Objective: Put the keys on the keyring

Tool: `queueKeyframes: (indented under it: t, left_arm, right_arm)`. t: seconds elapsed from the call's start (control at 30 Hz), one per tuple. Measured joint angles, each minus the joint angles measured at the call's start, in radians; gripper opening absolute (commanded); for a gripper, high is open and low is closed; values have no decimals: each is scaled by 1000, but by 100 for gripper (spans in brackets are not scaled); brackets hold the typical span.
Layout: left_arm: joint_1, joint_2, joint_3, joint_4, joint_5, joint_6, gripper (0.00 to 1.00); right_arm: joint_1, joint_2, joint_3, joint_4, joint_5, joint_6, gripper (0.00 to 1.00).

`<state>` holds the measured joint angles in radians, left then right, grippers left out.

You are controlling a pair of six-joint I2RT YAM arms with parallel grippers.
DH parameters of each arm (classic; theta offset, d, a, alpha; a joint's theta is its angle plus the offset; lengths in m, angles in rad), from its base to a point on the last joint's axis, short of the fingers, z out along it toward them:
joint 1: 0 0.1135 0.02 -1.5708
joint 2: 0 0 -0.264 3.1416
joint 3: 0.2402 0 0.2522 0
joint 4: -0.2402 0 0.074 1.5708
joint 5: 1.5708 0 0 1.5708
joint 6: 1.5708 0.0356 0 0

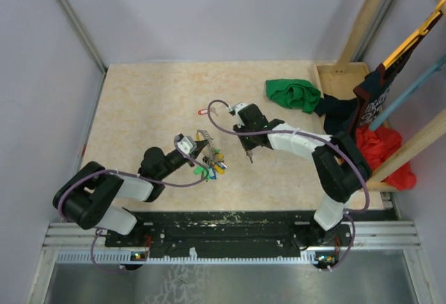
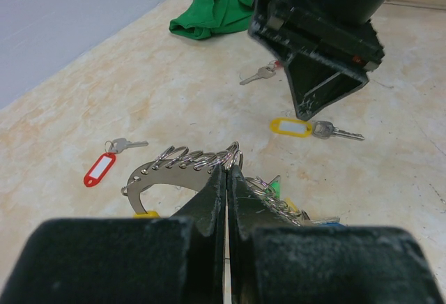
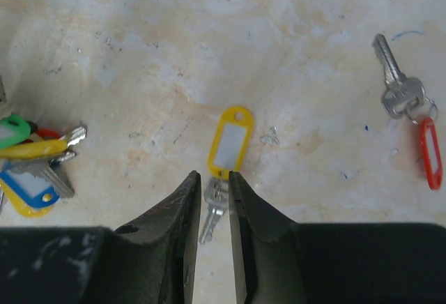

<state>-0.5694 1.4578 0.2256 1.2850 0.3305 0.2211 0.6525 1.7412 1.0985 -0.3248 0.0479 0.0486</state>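
L end effector [image 2: 227, 167] clamps keyring [image 2: 136, 178]; R end effector [image 3: 214, 176] open astride yellow-tagged key [image 3: 214, 199].

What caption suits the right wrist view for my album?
Narrowly parted jaws poised over a silver metal key with a yellow oblong plastic tag on beige tabletop.

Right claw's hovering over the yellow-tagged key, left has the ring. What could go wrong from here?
1. The yellow-tagged key lies flat on the table, and the right claw has its jaws only narrowly apart over it: they may skid off or pinch just the tag.
2. The left claw, shut, holds the keyring by its thin edge; pushing a key on might swivel it.
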Motion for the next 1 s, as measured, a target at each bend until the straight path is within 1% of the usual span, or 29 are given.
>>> queueKeyframes:
  t: [0.13, 0.23, 0.4, 0.47, 0.73, 1.0]
  left_arm:
    - [0, 0, 2, 0, 0, 0, 0]
    - [0, 0, 2, 0, 2, -1, 0]
    - [0, 0, 2, 0, 3, -5, 0]
    - [0, 0, 2, 0, 4, -6, 0]
    - [0, 0, 2, 0, 4, -8, 0]
    - [0, 0, 2, 0, 4, -8, 0]
  right_arm:
    - [0, -132, -108, 73, 14, 15, 24]
    - [3, -221, -220, 178, 24, 42, 23]
    - [21, -267, -410, 361, 41, 103, 20]
    - [32, -267, -442, 394, 45, 116, 19]
    - [41, -253, -470, 560, 97, 163, 18]
    - [41, -213, -470, 595, 121, 183, 17]
